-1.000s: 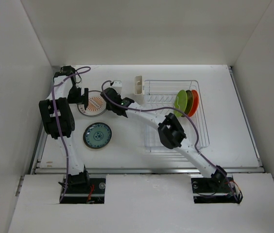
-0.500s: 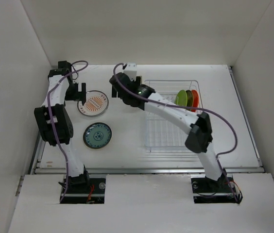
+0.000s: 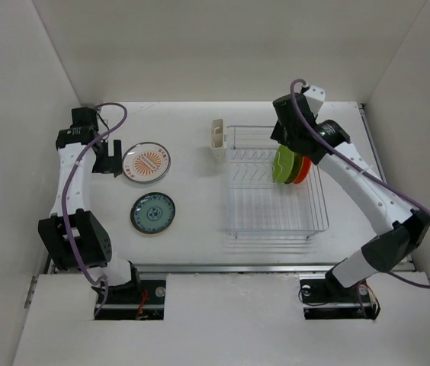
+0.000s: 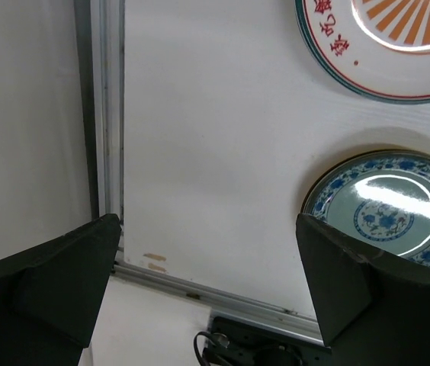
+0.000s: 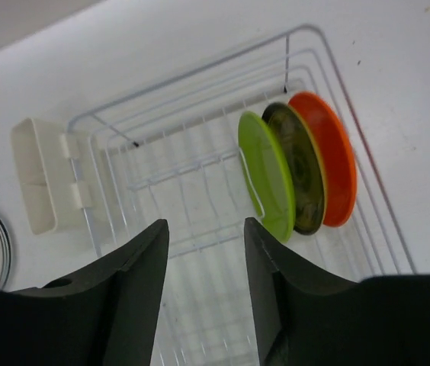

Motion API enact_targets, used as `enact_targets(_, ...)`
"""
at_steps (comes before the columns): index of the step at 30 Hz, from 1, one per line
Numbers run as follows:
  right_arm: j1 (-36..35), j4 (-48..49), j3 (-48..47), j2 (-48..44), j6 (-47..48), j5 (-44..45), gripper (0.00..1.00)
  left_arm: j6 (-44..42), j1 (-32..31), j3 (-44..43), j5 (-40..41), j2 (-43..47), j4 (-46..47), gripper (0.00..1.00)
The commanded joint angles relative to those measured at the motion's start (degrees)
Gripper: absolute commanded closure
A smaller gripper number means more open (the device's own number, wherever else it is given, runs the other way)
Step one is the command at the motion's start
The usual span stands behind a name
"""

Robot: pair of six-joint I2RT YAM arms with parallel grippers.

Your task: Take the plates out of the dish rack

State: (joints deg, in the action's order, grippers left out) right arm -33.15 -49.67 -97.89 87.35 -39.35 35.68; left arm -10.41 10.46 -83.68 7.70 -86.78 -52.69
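While right gripper [image 5: 203, 229] hovers upper right over dish rack [image 3: 268, 206], fingers apart: approach step, likely; next, pinch lime green plate [image 5: 268, 175] rim. Left gripper [image 4: 207, 229] also spread, empty.

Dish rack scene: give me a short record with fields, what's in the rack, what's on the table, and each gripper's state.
In dish rack: lime green plate, dark patterned plate, orange plate, standing on edge side by side
On table: orange-centre plate, teal patterned plate, lying flat left of the rack
Left gripper: open, empty, beside the orange-centre plate
Right gripper: open, empty, above the rack
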Motion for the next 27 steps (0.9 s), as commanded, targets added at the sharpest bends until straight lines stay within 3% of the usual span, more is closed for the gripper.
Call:
enact_targets(1, 0.35, -2.89, 2.86, 1.86, 0.94, -3.32, 0.51, -1.71, -0.09, 2.47, 1.26, 2.41, -0.75, 0.00)
enact_targets(11, 7.39, 0.97, 8.32, 7.92, -0.11, -3.69, 0.38, -4.08, -0.09, 8.44, 0.64, 5.92, -0.76, 0.00)
enact_targets(18, 8.01, 4.84, 8.85, 14.33, 1.30, -5.18, 0.42, -4.09, -0.09, 10.37, 1.26, 5.92, -0.22, 0.00)
enact_targets(20, 8.62, 5.90, 9.47, 15.13, 1.30, -5.18, 0.48, -4.09, -0.09, 10.38, 1.26, 5.92, -0.22, 0.00)
enact_targets(22, 8.62, 5.90, 9.47, 15.66, 0.60, -5.18, 0.63, -4.09, -0.09, 10.38, 1.26, 5.92, -0.22, 0.00)
enact_targets(23, 8.62, 5.38, 9.47, 15.13, 0.07, -5.18, 0.77, -4.09, -0.09, 10.38, 1.26, 5.92, -0.22, 0.00)
enact_targets(27, 8.62, 4.33, 9.47, 10.48, 0.07, -1.51, 1.00, -4.09, -0.09, 10.38, 0.21, 6.45, -0.22, 0.00)
